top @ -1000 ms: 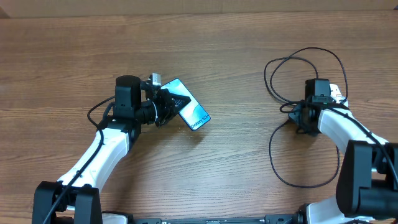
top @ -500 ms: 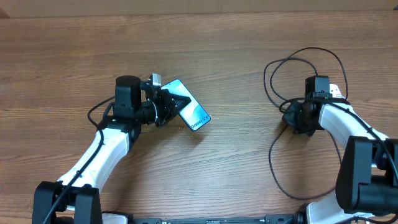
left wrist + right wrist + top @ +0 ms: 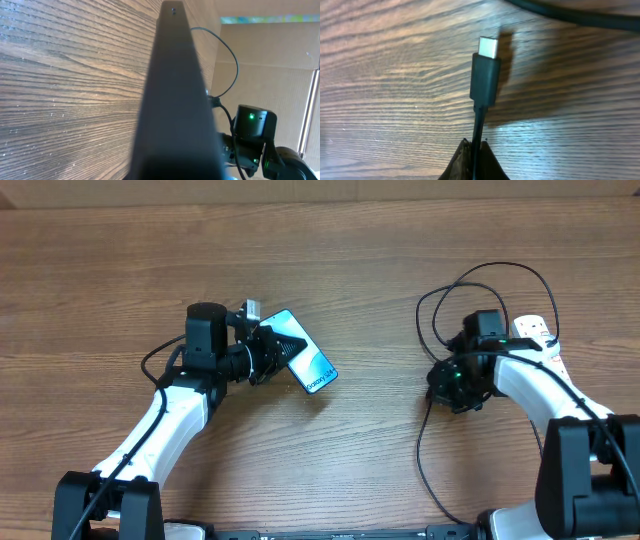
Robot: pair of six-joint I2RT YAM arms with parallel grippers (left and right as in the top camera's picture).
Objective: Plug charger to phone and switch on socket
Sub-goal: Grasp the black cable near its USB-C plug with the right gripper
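The phone, teal screen up and tilted, is held at the middle of one long side by my left gripper, which is shut on it. In the left wrist view the phone's dark edge fills the middle. My right gripper is shut on the charger cable just behind its plug. In the right wrist view the black plug with its silver tip sticks out past the fingertips, above the wood. The white socket strip is mostly hidden behind my right arm.
Loops of black cable lie behind and in front of my right arm. The wooden table stretches between the two arms. A cardboard wall stands beyond the table in the left wrist view.
My right gripper has moved left and slightly toward the front with the charger plug, dragging the cable loops along. The left arm and phone have stayed still.
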